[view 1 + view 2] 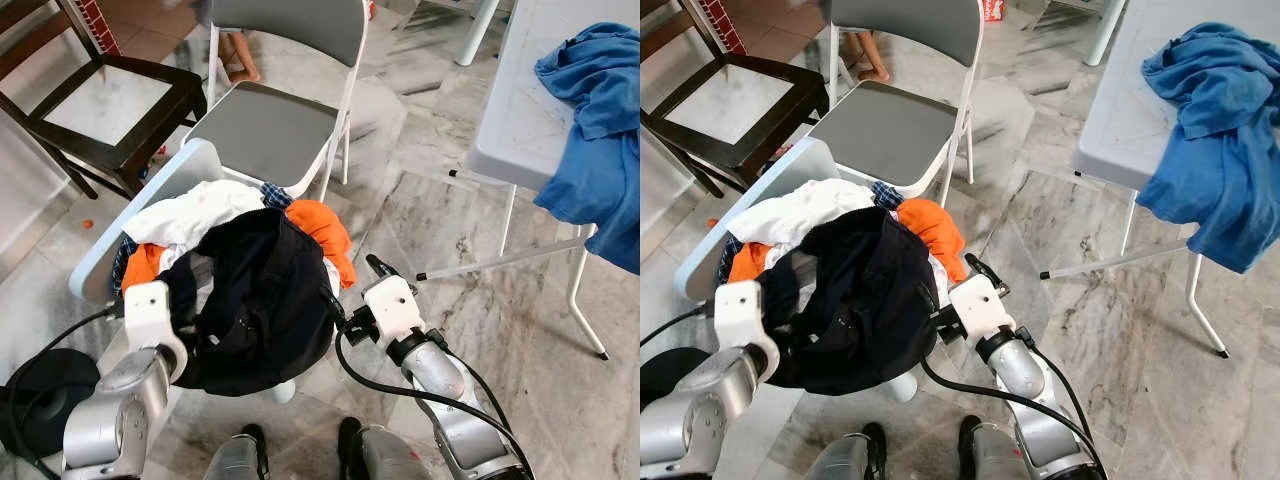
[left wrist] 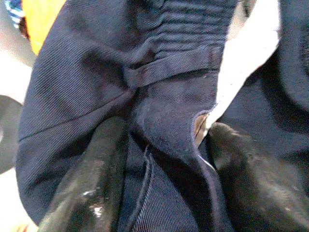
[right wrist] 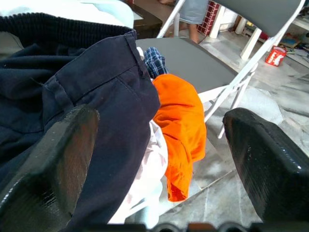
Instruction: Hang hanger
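Observation:
Dark navy trousers [image 1: 255, 300] lie on top of a heap of clothes on a small pale blue table [image 1: 165, 185]. My left gripper [image 2: 166, 164] is pushed into the left side of the trousers. A fold of the navy cloth lies loose between its open fingers [image 2: 91, 179]. My right gripper [image 1: 355, 285] sits at the right side of the heap, open. The trouser waistband [image 3: 101, 82] lies against one of its fingers [image 3: 58, 164], with nothing clamped. An orange garment [image 1: 325, 235] and a white one [image 1: 200, 215] lie under the trousers.
A grey folding chair [image 1: 270, 130] stands just behind the heap, and a dark wooden chair [image 1: 110, 110] at the back left. A white folding table [image 1: 520, 110] on the right carries a blue garment [image 1: 600, 150]. A person's feet [image 1: 240, 60] show behind the grey chair.

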Robot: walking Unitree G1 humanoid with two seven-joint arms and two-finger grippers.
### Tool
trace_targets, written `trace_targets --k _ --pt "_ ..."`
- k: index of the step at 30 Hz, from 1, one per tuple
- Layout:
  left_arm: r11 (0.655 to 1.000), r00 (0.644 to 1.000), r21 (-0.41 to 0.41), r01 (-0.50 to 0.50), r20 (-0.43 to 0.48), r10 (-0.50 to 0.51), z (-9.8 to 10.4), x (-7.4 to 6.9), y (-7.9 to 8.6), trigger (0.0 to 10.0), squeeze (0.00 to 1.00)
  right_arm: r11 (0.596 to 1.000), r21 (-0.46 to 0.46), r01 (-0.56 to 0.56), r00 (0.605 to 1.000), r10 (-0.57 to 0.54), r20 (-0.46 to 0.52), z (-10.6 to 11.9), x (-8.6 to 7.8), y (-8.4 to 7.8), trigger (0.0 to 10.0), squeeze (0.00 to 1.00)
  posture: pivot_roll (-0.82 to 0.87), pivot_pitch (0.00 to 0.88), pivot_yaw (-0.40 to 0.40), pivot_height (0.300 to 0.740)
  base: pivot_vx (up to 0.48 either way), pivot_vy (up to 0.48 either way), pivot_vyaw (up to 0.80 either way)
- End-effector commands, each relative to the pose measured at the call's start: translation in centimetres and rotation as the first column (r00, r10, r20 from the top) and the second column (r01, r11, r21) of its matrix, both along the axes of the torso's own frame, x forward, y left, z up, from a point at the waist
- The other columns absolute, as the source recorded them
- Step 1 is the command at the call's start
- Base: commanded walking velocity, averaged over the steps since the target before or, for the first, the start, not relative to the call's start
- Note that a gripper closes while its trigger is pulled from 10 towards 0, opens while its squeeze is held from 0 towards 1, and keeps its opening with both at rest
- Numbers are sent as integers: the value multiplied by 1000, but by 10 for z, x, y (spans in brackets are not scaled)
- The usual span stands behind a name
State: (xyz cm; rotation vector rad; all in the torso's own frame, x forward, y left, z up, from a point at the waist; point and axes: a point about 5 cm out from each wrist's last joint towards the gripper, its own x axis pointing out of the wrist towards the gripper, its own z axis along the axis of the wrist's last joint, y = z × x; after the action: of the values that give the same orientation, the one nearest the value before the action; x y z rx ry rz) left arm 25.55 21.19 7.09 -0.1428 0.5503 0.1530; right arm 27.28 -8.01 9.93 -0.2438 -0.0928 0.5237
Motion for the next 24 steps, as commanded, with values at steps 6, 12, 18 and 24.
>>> trace_targets --k 6,12,18,24 --pt "999 999 42 -29 22 28 -8 -3 5 0 0 1000 -10 -13 1000 13 -11 -4 -1 0 10000 0 0 270 -20 740 0 0 0" --pt "999 993 24 -24 118 21 -6 4 2 0 0 1000 -11 -7 1000 7 -7 -3 -1 -1 10000 0 -4 268 -19 740 0 0 0" --pt "999 980 37 -10 199 2 -1 15 0 0 0 1000 -11 2 1000 -2 -7 -4 -1 -2 10000 0 -13 270 -20 740 0 0 0" --pt "1000 938 22 6 345 -13 14 31 -11 0 0 1000 -13 8 1000 -8 -2 -2 0 -4 10000 0 -19 270 -29 740 0 0 0"
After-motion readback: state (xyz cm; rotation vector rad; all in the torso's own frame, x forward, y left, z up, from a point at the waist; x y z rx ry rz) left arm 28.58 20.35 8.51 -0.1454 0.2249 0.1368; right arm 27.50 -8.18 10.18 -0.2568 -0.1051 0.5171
